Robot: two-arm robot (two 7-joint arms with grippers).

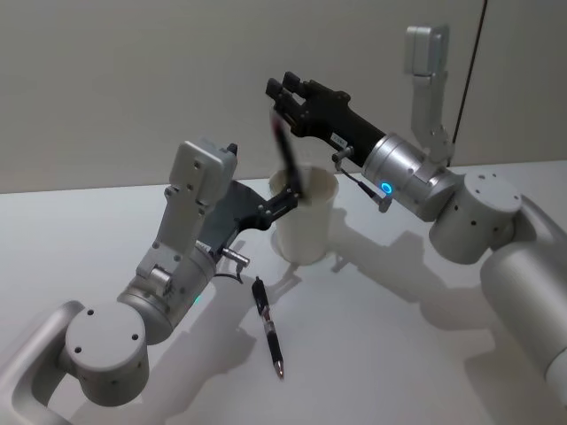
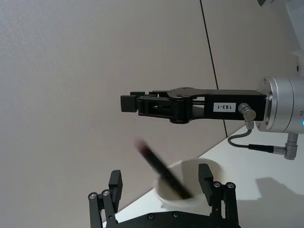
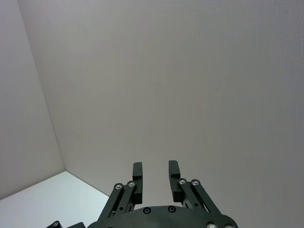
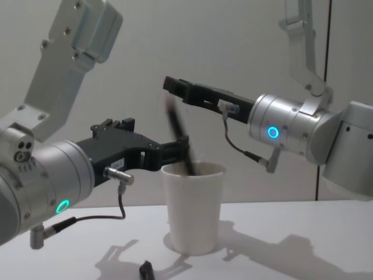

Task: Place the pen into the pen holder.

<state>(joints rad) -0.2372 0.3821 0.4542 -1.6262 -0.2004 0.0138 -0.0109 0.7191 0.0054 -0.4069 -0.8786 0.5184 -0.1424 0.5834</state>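
Pen (image 1: 287, 159) is in the cup (image 1: 306, 226): lower end inside, body leaning, upper end sticking out above the rim. It's motion-blurred in the head, chest (image 4: 178, 131) and left wrist (image 2: 159, 166) views.

Right gripper (image 1: 282, 90) hangs above the cup, pointing across it. Its fingers are parted by a narrow gap with nothing between them, which is clear in its own wrist view (image 3: 155, 170). From the left wrist view, the gripper (image 2: 127, 103) sits clear above the pen's top end, no contact.

Left gripper (image 1: 285, 202) is at the cup rim on the robot's left side, fingers spread wide. In its wrist view (image 2: 160, 176) they flank the cup (image 2: 187, 173): one finger (image 2: 205, 175) at the rim edge, the other (image 2: 116, 183) clear of it. Can't tell if the near one touches. Chest view has the tip (image 4: 178, 153) at rim height beside the cup (image 4: 192, 210).

Cup stands upright on the white table (image 1: 399, 354). Second pen (image 1: 268, 329) lies flat on the table in front of the cup, near it but apart.
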